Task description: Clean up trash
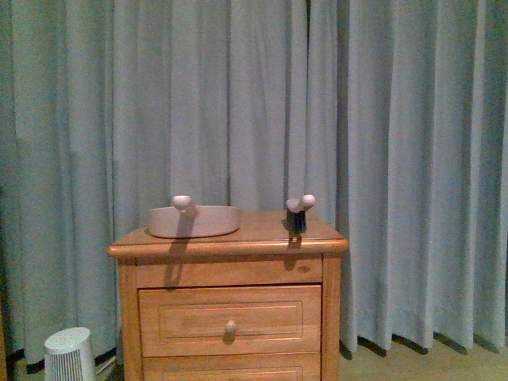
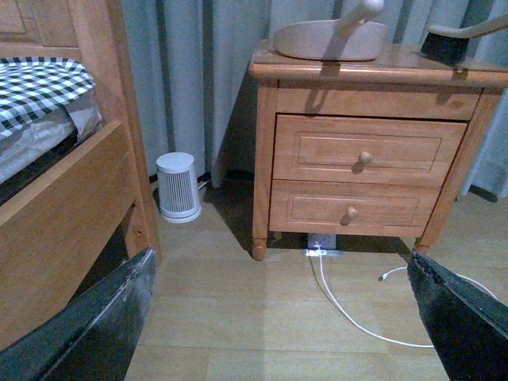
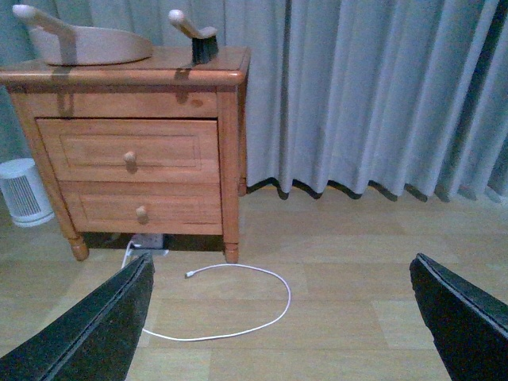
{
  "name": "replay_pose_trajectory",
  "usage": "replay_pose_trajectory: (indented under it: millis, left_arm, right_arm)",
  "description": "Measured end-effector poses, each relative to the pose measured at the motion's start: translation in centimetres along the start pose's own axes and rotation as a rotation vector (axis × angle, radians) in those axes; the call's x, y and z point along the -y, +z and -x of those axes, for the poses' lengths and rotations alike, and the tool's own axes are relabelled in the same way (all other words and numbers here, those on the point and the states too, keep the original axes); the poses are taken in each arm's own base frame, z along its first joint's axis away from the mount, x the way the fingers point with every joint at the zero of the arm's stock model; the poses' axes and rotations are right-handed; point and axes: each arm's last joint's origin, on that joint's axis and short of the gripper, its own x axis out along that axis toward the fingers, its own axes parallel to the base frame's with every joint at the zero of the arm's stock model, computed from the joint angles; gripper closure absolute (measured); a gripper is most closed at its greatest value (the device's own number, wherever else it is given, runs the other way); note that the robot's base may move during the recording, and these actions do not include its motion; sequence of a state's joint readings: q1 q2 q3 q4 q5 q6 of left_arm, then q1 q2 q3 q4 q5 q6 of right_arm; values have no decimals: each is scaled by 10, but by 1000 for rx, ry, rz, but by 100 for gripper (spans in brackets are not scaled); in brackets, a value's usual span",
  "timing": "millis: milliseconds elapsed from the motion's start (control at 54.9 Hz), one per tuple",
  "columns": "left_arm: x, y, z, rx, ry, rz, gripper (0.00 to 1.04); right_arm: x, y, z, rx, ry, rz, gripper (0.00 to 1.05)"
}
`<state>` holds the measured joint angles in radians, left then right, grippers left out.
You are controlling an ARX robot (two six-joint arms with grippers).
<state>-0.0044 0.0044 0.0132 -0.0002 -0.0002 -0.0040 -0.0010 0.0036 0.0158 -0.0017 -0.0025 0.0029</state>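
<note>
Both dustpan [image 1: 194, 221] and brush [image 1: 297, 217] atop the wooden nightstand [image 1: 262, 231].

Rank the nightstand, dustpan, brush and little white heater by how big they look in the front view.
1. Nightstand, by far.
2. Dustpan and white heater: they look about alike, and the heater is cut off by the picture's edge, so no ranking.
3. Brush, smallest.

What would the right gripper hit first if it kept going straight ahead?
Probably the wooden floor, around the white cable looped in front of the nightstand; the open right gripper angles downward, though depth is hard to judge.
</note>
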Motion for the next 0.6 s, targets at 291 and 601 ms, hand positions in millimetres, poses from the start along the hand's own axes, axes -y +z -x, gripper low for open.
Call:
replay_pose_trajectory:
  millis: [291, 601]
  left_arm:
    - [0, 0, 0, 0, 0, 0, 8]
    - [0, 0, 0, 0, 0, 0, 8]
  right_arm:
    - [0, 0, 0, 0, 0, 0, 7]
    - [0, 0, 0, 0, 0, 0, 7]
